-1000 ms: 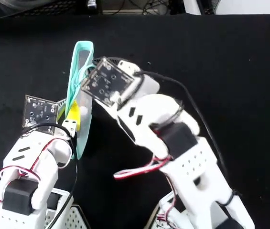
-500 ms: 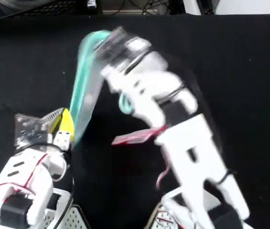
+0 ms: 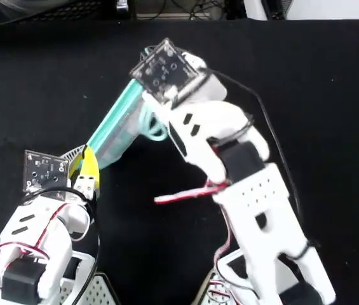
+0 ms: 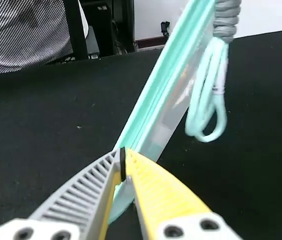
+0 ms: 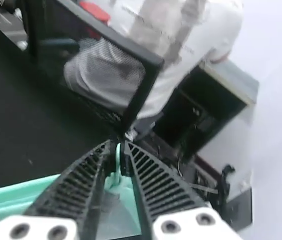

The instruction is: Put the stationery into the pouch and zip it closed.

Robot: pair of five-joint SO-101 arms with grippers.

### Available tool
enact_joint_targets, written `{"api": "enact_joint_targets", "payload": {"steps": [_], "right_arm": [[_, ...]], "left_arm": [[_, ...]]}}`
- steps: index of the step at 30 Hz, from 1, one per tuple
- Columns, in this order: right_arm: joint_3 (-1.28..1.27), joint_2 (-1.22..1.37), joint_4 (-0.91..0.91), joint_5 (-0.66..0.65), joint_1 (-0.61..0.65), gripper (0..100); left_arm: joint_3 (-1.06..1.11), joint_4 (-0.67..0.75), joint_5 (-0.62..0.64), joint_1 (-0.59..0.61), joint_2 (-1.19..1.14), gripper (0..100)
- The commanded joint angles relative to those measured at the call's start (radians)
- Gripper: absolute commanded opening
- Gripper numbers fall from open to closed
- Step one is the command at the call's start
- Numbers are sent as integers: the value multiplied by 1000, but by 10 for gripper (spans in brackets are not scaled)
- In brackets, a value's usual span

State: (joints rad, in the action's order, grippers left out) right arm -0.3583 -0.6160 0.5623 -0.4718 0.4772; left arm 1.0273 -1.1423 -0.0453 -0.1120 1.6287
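Note:
A clear pouch with a mint-green zip edge hangs stretched in the air between both arms. My left gripper, with one yellow and one grey finger, is shut on the pouch's lower end. My right gripper is shut on the mint zip pull at the pouch's upper end. A mint cord loop dangles from that end; the cord loop shows beneath the right wrist in the high view. What lies inside the pouch I cannot make out.
The black tablecloth spreads all around with room to the right and left. Dark furniture and cables line the far edge. The two arm bases stand at the near edge.
The right arm swung the pouch's upper end up and to the right, so the pouch went from nearly upright to slanted. The left gripper kept its hold and shifted slightly lower.

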Motion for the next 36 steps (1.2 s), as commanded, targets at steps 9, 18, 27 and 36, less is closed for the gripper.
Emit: {"api": "enact_joint_targets", "payload": {"steps": [9,18,27,36], "right_arm": [[58,-157,153,3,110,12],[54,-219,244,3,152,13],[-119,-384,680,155,-187,117],[-627,-476,667,222,-471,198]], "left_arm": [[-102,43,41,96,-3,174],[-219,-135,26,35,3,260],[-120,-66,-6,157,3,260],[-76,-20,-3,159,3,260]]}}
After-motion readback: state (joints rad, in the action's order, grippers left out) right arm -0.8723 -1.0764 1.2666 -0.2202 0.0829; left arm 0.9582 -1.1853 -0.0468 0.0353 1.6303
